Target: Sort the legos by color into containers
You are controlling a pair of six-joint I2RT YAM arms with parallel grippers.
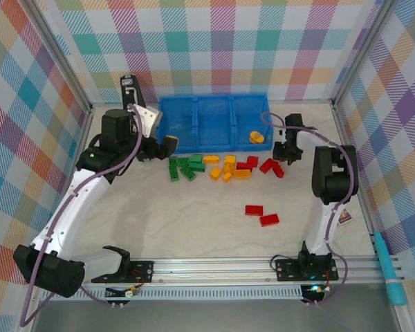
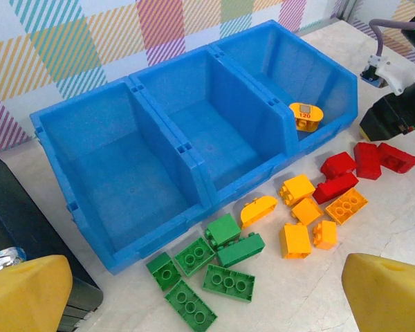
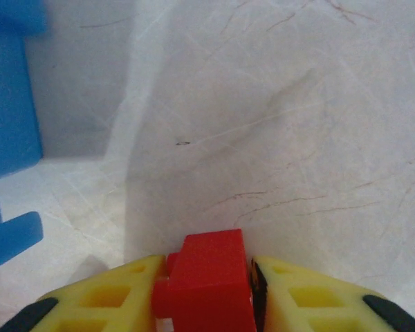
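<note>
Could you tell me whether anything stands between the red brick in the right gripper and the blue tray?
Nothing visible does. The right gripper is closing on the red brick, and in the right wrist view bare table lies between it and the blue tray.

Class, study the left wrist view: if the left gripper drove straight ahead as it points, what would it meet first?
Probably the blue tray, lying ahead of the open left gripper. Depth is unclear, so this is a judgement.

Glossy blue plastic tray, smooth shiny plastic legos, matt marble-look table.
</note>
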